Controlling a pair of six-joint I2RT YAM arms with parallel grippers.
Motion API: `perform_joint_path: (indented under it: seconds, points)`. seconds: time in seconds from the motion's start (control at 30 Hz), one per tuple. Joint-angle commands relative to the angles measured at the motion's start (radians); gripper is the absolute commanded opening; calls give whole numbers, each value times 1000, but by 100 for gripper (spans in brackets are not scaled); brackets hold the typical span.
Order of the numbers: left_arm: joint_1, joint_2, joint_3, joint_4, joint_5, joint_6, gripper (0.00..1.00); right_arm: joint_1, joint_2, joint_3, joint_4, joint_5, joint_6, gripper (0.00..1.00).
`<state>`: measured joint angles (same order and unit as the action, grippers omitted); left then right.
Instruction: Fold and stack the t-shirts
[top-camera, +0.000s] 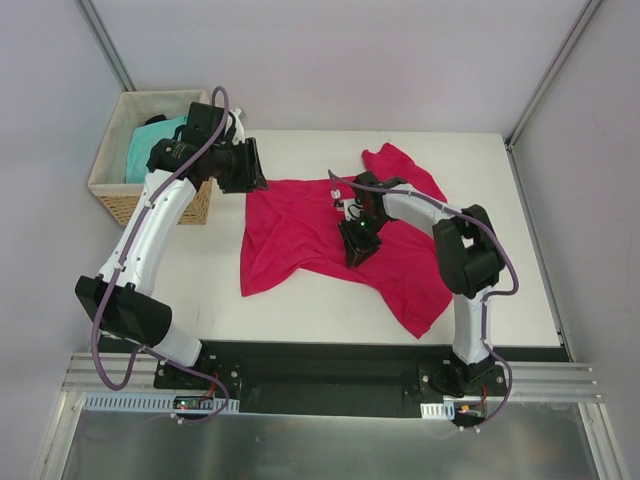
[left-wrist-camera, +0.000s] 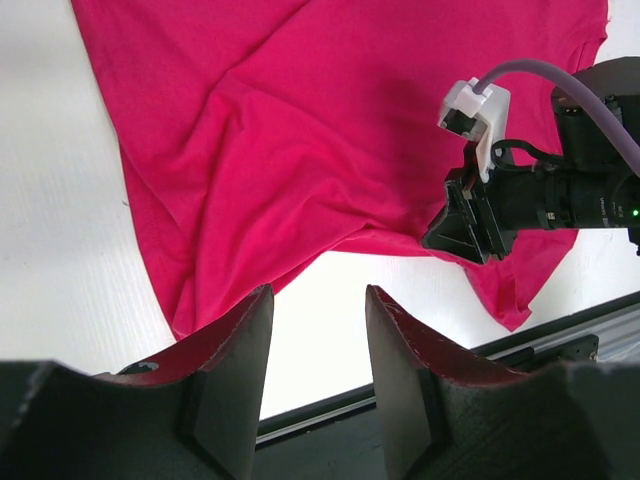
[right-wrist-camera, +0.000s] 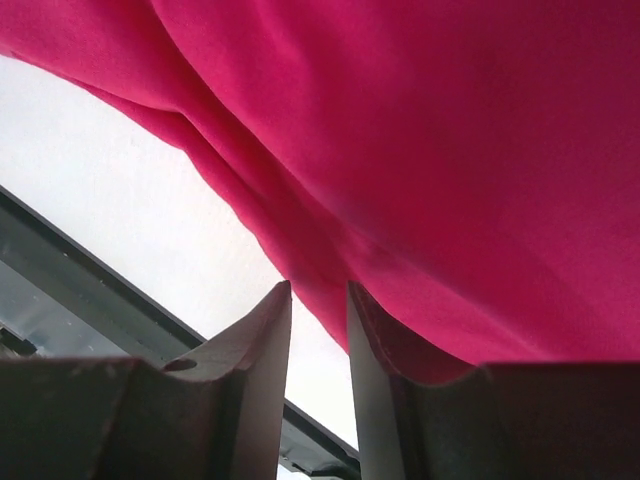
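Observation:
The crimson-pink t-shirt (top-camera: 300, 225) lies spread and rumpled across the middle of the white table. It fills the left wrist view (left-wrist-camera: 300, 130) and the right wrist view (right-wrist-camera: 450, 150). The turquoise t-shirt (top-camera: 148, 150) is bunched inside the wicker basket (top-camera: 112, 195) at the far left. My left gripper (top-camera: 250, 165) hovers over the pink shirt's far-left corner, open and empty (left-wrist-camera: 318, 290). My right gripper (top-camera: 360, 250) sits low over the shirt's near edge, its jaws narrowly apart (right-wrist-camera: 318, 285) with pink fabric and table showing between them. It also shows in the left wrist view (left-wrist-camera: 465, 225).
The bare white table (top-camera: 300, 300) lies in front of the shirt, ending at a black rail (top-camera: 330, 355) along the near edge. Grey walls close in the back and both sides.

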<state>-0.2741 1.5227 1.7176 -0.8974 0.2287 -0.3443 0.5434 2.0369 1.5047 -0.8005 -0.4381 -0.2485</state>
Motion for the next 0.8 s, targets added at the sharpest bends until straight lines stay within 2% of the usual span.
perform_joint_path:
  seconds: [0.0,0.53,0.7,0.77]
  points:
    - [6,-33,-15,-9,17,14,42,13,5,14,-16,-1,-26,31]
    - [16,-32,-4,-37,0,28,42,26,37,49,-46,-14,-34,29]
    - [26,-32,4,-51,-5,36,42,29,39,52,-48,-24,-35,25]
    - [27,-29,8,-52,-2,41,41,30,37,51,-51,-31,-35,21]
